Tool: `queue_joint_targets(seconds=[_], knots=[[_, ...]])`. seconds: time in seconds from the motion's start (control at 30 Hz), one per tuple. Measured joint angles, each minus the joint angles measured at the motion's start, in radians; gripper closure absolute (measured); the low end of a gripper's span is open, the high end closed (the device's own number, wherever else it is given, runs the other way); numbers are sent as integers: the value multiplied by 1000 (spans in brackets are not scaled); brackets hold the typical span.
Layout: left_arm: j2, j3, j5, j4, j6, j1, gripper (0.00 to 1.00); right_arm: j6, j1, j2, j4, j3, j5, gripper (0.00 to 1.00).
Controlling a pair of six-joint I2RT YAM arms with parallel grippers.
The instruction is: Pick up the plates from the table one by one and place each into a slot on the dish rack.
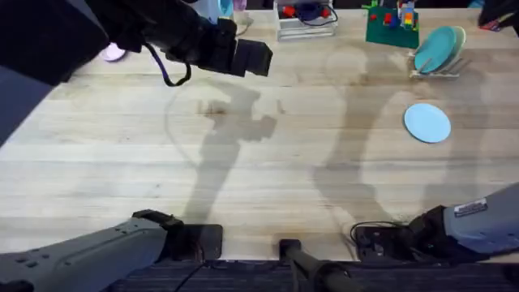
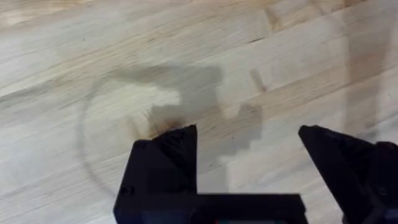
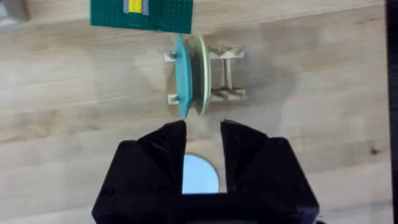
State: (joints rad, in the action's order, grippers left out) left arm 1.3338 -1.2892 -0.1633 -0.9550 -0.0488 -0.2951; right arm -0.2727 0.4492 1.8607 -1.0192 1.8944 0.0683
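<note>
Lying flat beneath right gripper (image 3: 203,138): light blue plate (image 3: 200,174) | jaws narrowly parted, empty | left gripper (image 2: 249,146) wide open, empty

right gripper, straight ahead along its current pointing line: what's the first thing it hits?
Most likely the dish rack, just ahead of the open right gripper fingers. It holds the teal plate. Depth is unclear.

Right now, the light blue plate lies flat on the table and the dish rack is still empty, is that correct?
Not quite. The light blue plate does lie flat on the table, but the dish rack is not empty: the right wrist view shows a teal plate and a pale yellow plate standing upright in it.
</note>
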Motion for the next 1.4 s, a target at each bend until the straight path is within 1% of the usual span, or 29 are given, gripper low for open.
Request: queue_joint_targets(seconds=[0.2, 0.23, 0.3, 0.33, 0.37, 0.4, 0.6, 0.73, 0.83, 1.0, 1.13, 1.27, 1.4], knots=[[0, 0, 0, 0, 0, 0, 6, 11, 0, -116, -97, 3, 0, 599], [0, 0, 0, 0, 0, 0, 6, 17, 0, -133, -114, 3, 0, 545], [0, 0, 0, 0, 0, 0, 6, 17, 0, -165, -143, 3, 1, 279], [0, 0, 0, 0, 0, 0, 6, 18, 0, -184, -150, 3, 1, 123], [0, 0, 0, 0, 0, 0, 6, 19, 0, -200, -153, 3, 0, 42], [0, 0, 0, 0, 0, 0, 6, 20, 0, -221, -157, 3, 1, 17], [0, 0, 0, 1, 0, 0, 6, 32, 0, -374, -190, -3, 1, 8], [0, 0, 0, 12, 0, 0, 7, 45, 0, -483, -195, -52, 4, 7], [0, 0, 0, 27, 0, 0, 6, 53, 0, -562, -209, -128, 4, 6], [0, 0, 0, 48, 0, 0, 6, 73, 4, -688, -218, -300, -4, 7], [0, 0, 0, 55, 0, 0, 6, 112, 36, -794, -227, -424, -39, 7], [0, 0, -6, 58, 0, 0, 6, 145, 76, -879, -243, -499, -54, 7], [0, 0, -31, 63, 0, 0, 6, 193, 143, -916, -280, -521, -57, 7]])
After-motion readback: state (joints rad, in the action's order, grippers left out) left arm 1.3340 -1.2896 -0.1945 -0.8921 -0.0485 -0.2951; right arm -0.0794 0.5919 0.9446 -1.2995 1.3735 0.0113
